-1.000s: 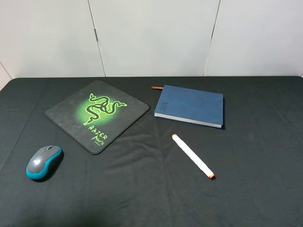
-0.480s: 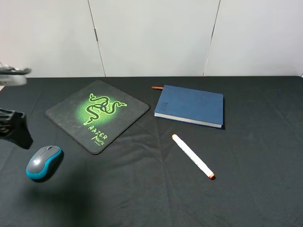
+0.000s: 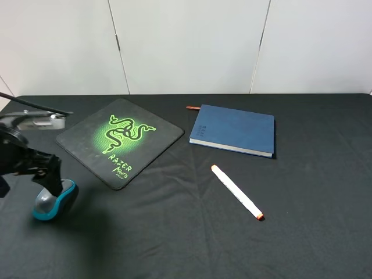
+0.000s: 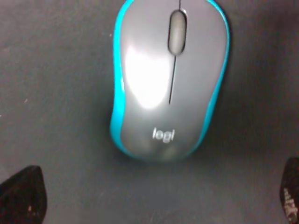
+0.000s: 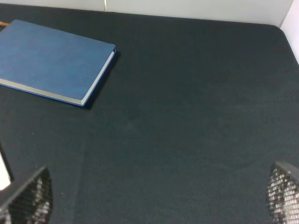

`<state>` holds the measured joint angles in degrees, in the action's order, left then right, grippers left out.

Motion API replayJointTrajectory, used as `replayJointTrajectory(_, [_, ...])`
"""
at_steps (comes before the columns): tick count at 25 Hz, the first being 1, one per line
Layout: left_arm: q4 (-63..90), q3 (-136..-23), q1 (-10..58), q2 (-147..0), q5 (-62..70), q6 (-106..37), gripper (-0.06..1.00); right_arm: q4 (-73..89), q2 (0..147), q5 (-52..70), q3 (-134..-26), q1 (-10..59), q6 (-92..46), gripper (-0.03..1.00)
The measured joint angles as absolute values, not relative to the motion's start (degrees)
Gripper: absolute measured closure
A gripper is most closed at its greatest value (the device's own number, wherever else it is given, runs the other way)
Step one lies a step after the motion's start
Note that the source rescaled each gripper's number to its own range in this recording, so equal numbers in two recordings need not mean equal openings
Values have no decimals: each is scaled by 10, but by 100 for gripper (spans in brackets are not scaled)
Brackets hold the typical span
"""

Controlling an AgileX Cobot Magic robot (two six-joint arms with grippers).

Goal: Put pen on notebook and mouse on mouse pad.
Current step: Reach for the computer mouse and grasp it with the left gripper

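— Black cloth all over the tabletop (image 3: 314,221). Where does the mouse sit?

— Your mouse (image 3: 53,206) lies near the front-left corner on bare cloth. It is close to the front corner of the mouse pad (image 3: 119,141) but does not touch it. The pad sits toward the far-left part of the tabletop, turned like a diamond, with the green logo facing up.

— And the left pincer?

— Your left pincer (image 4: 155,198) is spread wider than the mouse. In the wrist view the mouse's rounded back end, with its "logi" lettering, faces the gap. Both fingertips (image 4: 21,198) stand clear of the teal sides. From the high camera one of them crosses in front of the mouse's grey top, and you cannot tell from that view how far above it hangs.

— The right one?

— Your right pincer (image 5: 156,196) is spread too, with only cloth between its mesh-patterned tips.

— Pen and notebook?

— Your notebook (image 3: 232,129) lies closed and flat toward the far edge, a little right of the middle, blue cover up. Its ribbon tab (image 3: 192,107) pokes out at the far-left corner of the book. Your pen (image 3: 236,191) lies on the cloth in front of it, near the middle of the tabletop and apart from the book. It is slanted, with the orange tip pointing front-right. The right wrist view catches only a white sliver of it.
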<state>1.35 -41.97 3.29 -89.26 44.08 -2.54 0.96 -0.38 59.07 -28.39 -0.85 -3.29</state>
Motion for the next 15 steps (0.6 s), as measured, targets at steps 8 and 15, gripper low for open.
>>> replayJointTrajectory(8, [14, -420, 51, -986, 387, -16, -6, 10, -4, 591, -284, -9, -33, -3])
replayJointTrajectory(15, [14, -421, 61, -1037, 349, -15, -5, 10, -4, 591, -284, -9, -33, -3])
